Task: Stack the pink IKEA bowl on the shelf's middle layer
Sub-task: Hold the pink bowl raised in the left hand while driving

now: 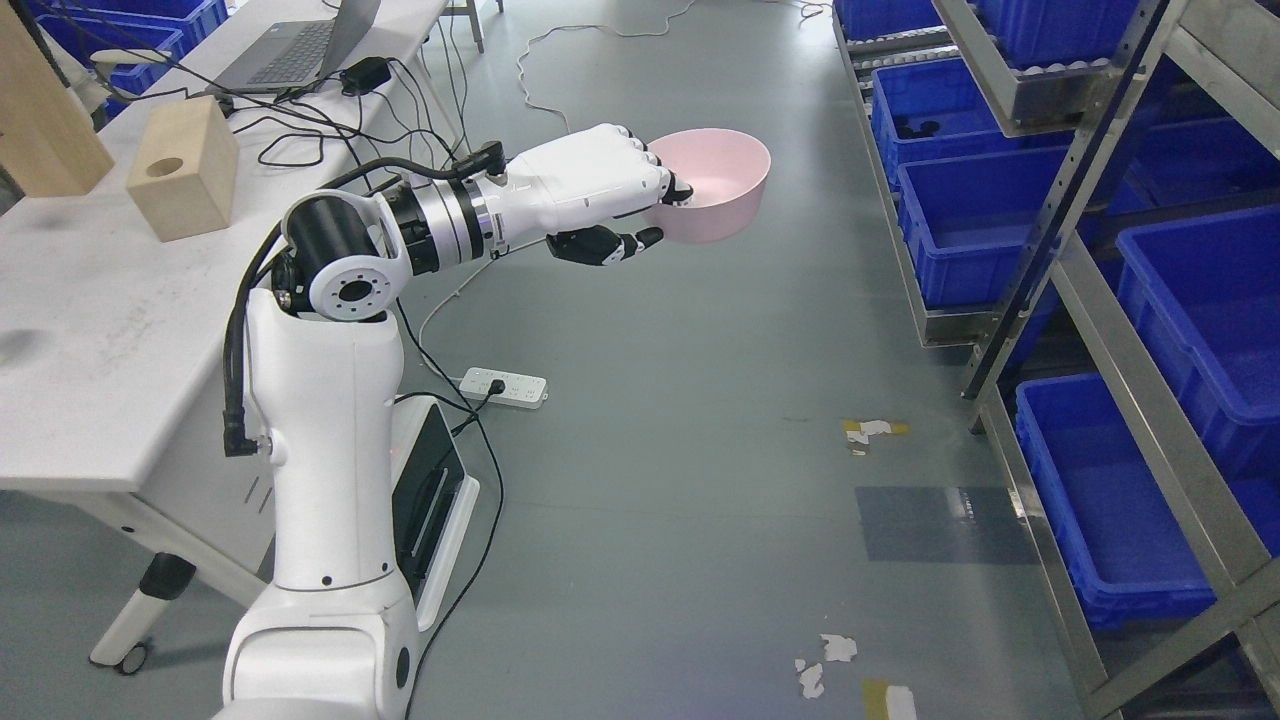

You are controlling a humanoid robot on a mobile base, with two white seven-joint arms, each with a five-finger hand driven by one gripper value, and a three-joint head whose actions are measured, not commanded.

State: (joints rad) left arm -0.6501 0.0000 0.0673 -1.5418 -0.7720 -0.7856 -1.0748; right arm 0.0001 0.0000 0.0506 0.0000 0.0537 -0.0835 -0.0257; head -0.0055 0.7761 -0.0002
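My left hand is shut on the near rim of a pink bowl, with the fingers over the rim and the thumb under it. The arm reaches out from the lower left and holds the bowl upright in the air above the grey floor, between the white table and the metal shelf. The bowl is empty. The shelf stands at the right and the bowl is well short of it. The right arm does not show.
Blue bins fill the shelf's layers. A white table at the left holds wooden blocks, a laptop and cables. A power strip and cords lie on the floor.
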